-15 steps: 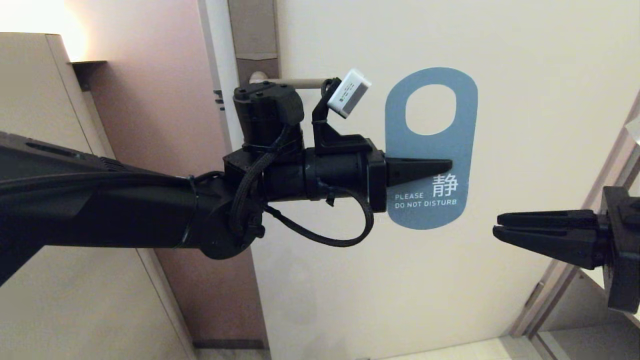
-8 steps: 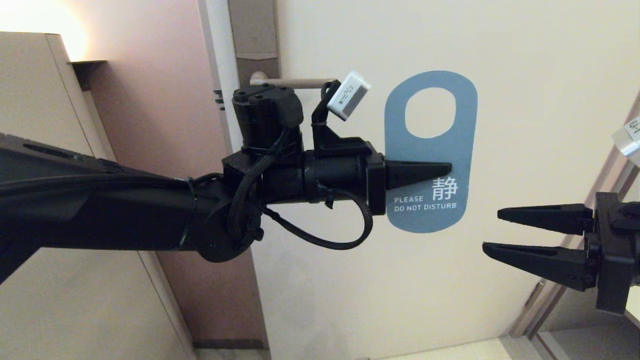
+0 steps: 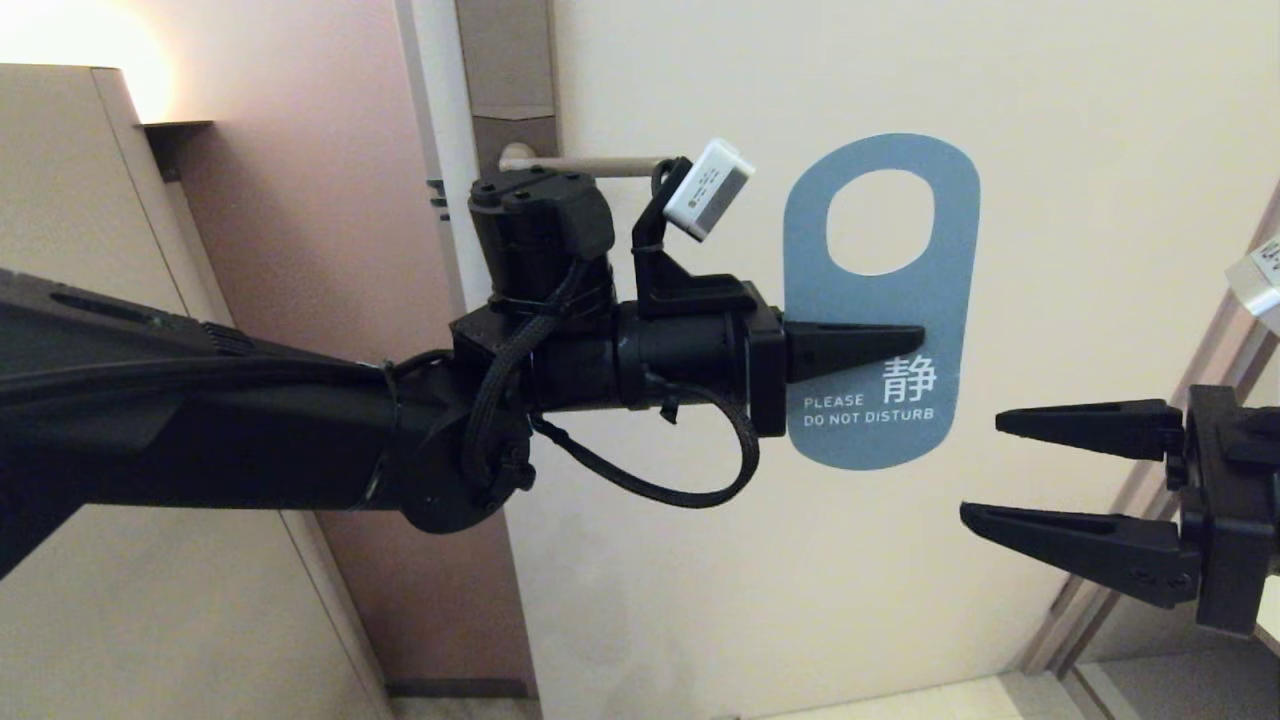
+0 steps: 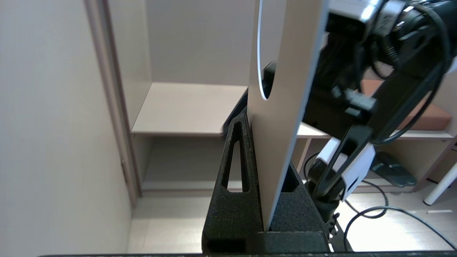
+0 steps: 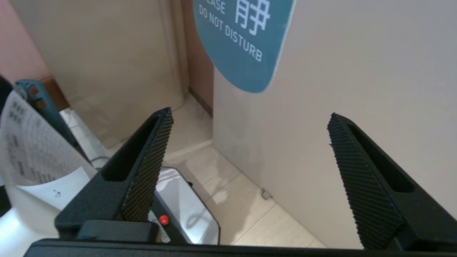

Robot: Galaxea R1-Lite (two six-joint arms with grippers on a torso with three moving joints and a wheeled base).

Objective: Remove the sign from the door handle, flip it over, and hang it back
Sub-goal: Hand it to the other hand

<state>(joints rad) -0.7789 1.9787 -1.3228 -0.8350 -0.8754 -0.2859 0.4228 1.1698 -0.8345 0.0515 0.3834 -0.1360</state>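
The sign [image 3: 870, 445] shows its blue "PLEASE DO NOT DISTURB" face and hangs upright in front of the door, off the door handle [image 3: 590, 165]. My left gripper [image 3: 915, 337] is shut on the sign's middle, below the oval hole. In the left wrist view the sign [image 4: 282, 117] is pinched edge-on in the left gripper [image 4: 251, 123], pale face towards one finger [image 4: 235, 200]. My right gripper [image 3: 982, 468] stands open and empty, below and right of the sign. In the right wrist view, the sign's lower end [image 5: 239, 53] lies beyond the right gripper [image 5: 250, 116].
The cream door [image 3: 1100, 200] fills the background, its handle plate [image 3: 510, 70] above the lever. A beige cabinet [image 3: 80, 300] stands at left, the door frame [image 3: 1150, 480] at right. Tiled floor and the robot's base [image 5: 185, 214] lie below.
My right gripper has gone from shut to wide open and dropped slightly. The left gripper has carried the sign a little to the right.
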